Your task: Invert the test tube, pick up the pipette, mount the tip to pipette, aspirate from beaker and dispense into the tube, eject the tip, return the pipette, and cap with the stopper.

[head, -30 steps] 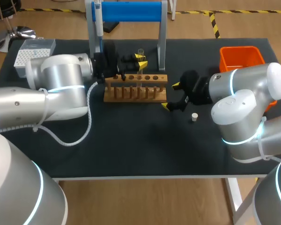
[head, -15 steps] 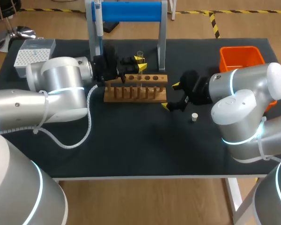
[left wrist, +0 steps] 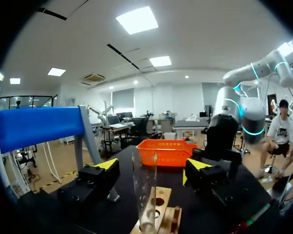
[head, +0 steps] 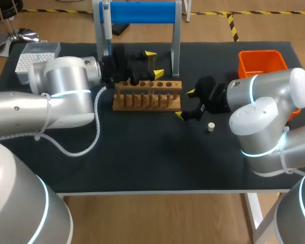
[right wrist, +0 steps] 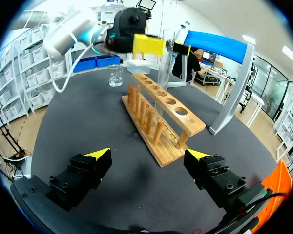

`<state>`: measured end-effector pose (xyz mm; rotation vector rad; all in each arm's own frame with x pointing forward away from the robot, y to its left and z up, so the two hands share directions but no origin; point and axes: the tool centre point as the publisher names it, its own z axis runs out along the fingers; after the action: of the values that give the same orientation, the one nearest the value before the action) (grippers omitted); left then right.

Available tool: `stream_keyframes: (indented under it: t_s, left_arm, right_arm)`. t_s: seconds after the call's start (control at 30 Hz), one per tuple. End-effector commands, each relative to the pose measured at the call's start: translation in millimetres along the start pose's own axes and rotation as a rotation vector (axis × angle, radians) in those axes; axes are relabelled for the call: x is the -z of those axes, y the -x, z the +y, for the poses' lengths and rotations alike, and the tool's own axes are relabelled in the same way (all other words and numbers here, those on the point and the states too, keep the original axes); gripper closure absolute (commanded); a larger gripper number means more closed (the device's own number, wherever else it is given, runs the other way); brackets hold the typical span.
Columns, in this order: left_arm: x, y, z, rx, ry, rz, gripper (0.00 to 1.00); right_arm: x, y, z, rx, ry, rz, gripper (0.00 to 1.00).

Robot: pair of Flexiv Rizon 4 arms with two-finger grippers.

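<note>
So your test tube (left wrist: 144, 190) stands in the rack (head: 147, 100), with left gripper (left wrist: 151, 165) and right gripper (right wrist: 149, 154) both open. Your pipette (head: 106, 20) and stopper (head: 210, 126) wait untouched.

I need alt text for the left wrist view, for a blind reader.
A clear test tube stands upright in a wooden rack, within the open left gripper, touching neither finger. An orange bin sits beyond it.
</note>
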<state>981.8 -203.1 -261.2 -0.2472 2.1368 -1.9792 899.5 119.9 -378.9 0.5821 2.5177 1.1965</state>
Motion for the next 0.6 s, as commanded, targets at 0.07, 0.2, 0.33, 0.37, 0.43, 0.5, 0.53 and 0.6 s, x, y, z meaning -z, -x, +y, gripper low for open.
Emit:
stream_keyframes:
  t_s: [0.07, 0.2, 0.33, 0.37, 0.43, 0.5, 0.53, 0.6]
  left_arm:
    - [24, -7.9, -34.6, 0.015, 0.062, 0.029, 0.0]
    - [39, -15.4, -57.6, 0.02, 0.107, 0.052, 0.0]
    - [57, -21.1, -78.9, 0.021, 0.137, 0.068, 0.0]
    - [63, -22.5, -83.8, 0.021, 0.138, 0.067, 0.0]
    - [76, -24.2, -91.9, 0.036, 0.141, 0.066, 0.0]
    - [94, -25.5, -98.2, 0.043, 0.145, 0.049, 0.0]
    - [103, -26.3, -100.5, 0.056, 0.146, 0.04, 0.0]
    - [122, -29.0, -104.5, 0.068, 0.168, 0.016, 0.0]
  right_arm:
    - [1, 1, 1, 0.0, -0.004, 0.003, 0.0]
    - [1, 1, 1, 0.0, -0.004, 0.003, 0.0]
    - [1, 1, 1, 0.0, -0.004, 0.003, 0.0]
    - [1, 1, 1, 0.0, -0.004, 0.003, 0.0]
    - [1, 1, 1, 0.0, -0.004, 0.003, 0.0]
    - [1, 1, 1, 0.0, -0.004, 0.003, 0.0]
    - [1, 1, 1, 0.0, -0.004, 0.003, 0.0]
    - [1, 1, 1, 0.0, -0.004, 0.003, 0.0]
